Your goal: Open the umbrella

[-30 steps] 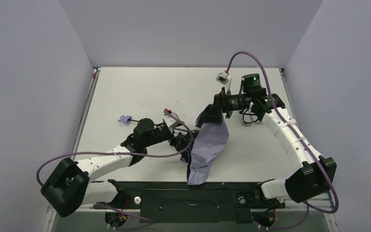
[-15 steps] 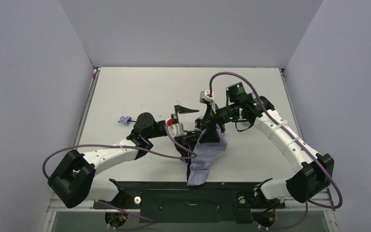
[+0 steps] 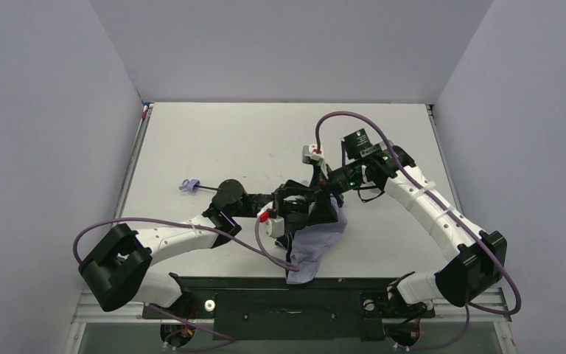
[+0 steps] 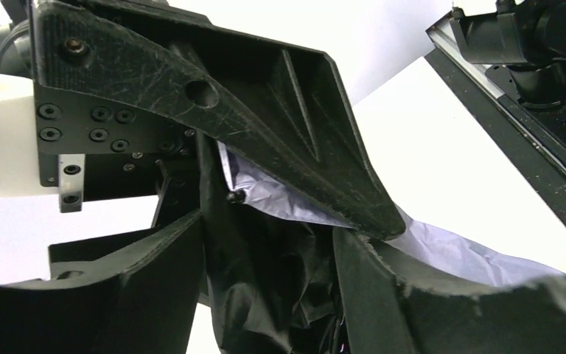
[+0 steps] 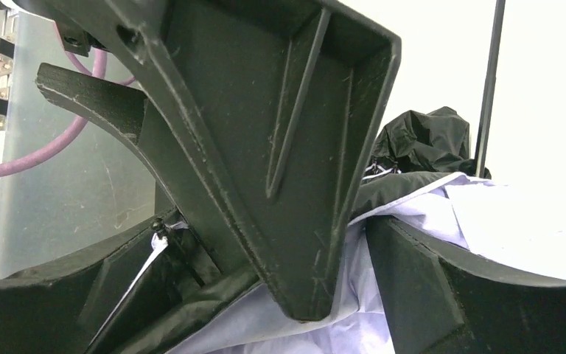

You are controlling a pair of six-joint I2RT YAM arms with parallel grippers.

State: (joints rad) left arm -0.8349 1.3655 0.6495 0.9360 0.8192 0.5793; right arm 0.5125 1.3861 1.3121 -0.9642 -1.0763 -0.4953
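Top external view: a crumpled, unopened umbrella lies at the middle of the matte white table.
At the left rest its small lavender knob and thin black shaft. The left gripper straddles crinkled black lining; whether it clamps the cloth I cannot tell. Soft pale lavender fabric sags toward the near edge. The right gripper spreads its ribbed black fingers wide over the folds.

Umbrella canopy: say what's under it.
The umbrella lies bunched on the table; its black underside shows between folds. The shaft runs beneath it, its inner end covered.
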